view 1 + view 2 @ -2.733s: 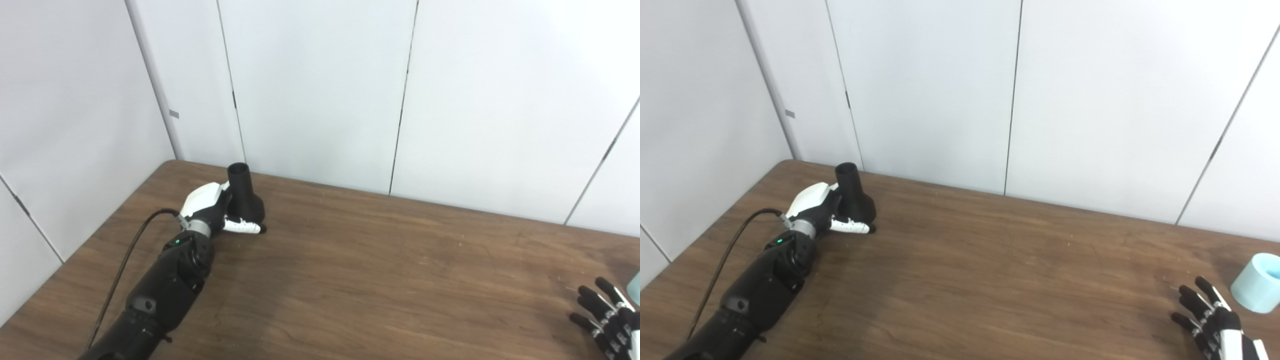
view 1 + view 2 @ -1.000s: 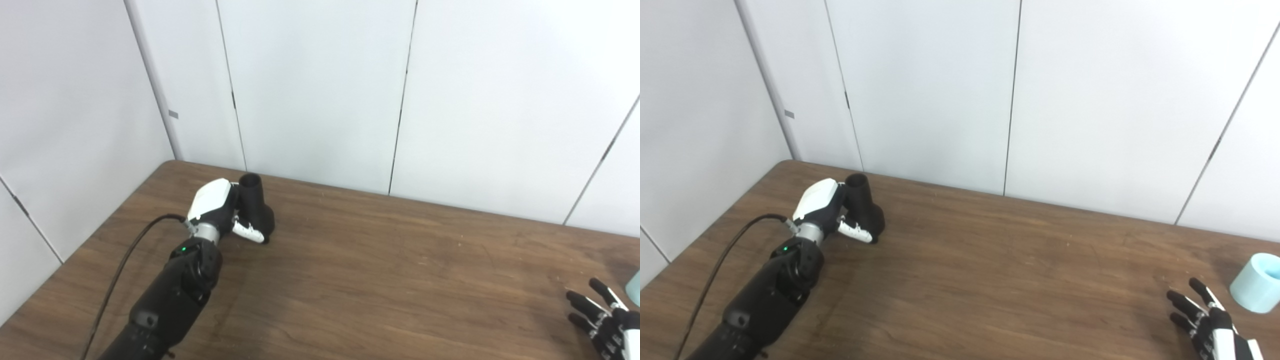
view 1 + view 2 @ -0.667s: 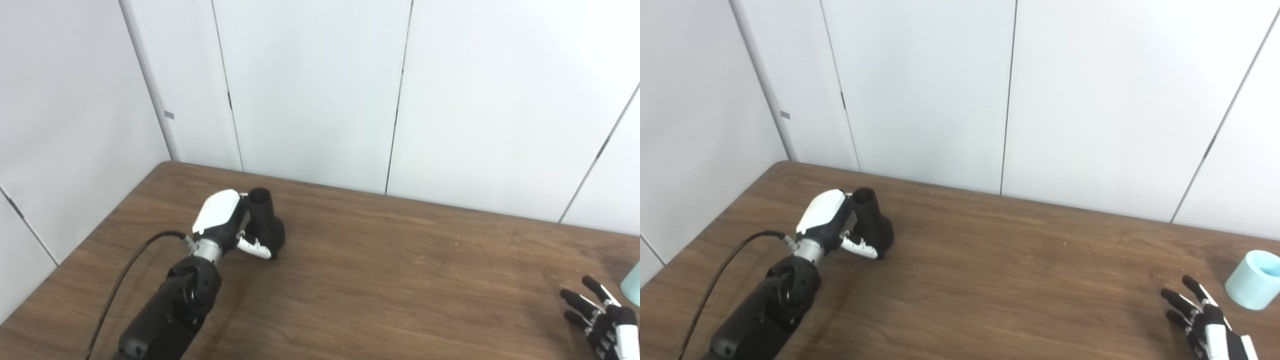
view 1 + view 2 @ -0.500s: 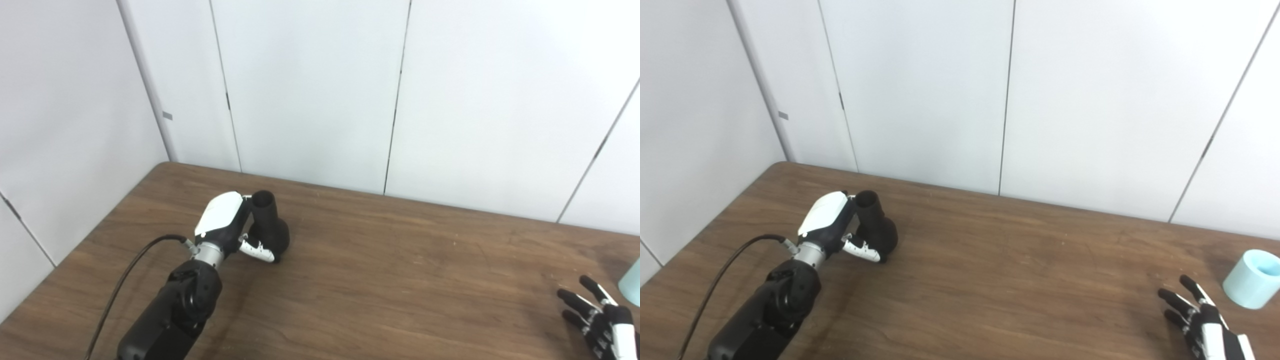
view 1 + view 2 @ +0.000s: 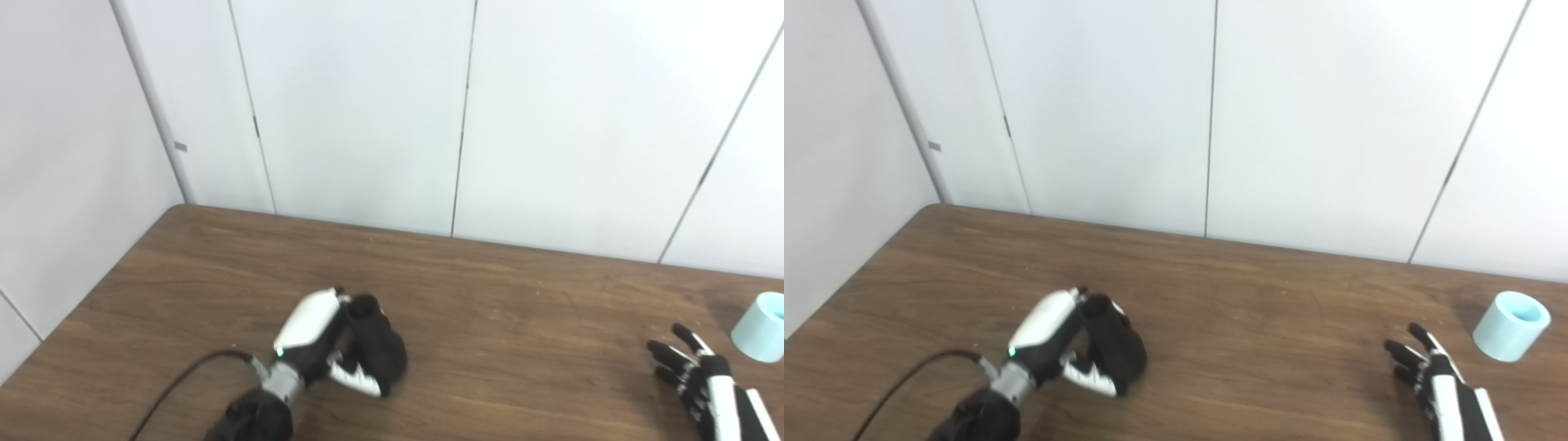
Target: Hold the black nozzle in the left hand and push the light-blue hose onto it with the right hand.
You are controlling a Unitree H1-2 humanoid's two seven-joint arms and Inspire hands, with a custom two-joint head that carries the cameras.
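Note:
The black nozzle (image 5: pixel 375 345) is a funnel-shaped piece with its narrow open end pointing up. My left hand (image 5: pixel 318 350) is shut on it, thumb across its wide lower body, over the table's near middle-left. The light-blue hose (image 5: pixel 1510 325) is a short pale cylinder standing on the table at the far right. My right hand (image 5: pixel 1427 365) hovers open, fingers spread, a little to the left of the hose and apart from it.
The brown wooden table (image 5: pixel 502 331) ends at white wall panels (image 5: pixel 367 110) behind and on the left. A black cable (image 5: pixel 184 392) trails from my left forearm over the table's near left.
My left hand has carried the nozzle from the far left corner toward the near middle. The camera has turned right, bringing the hose further into view. The right hand has stayed open.

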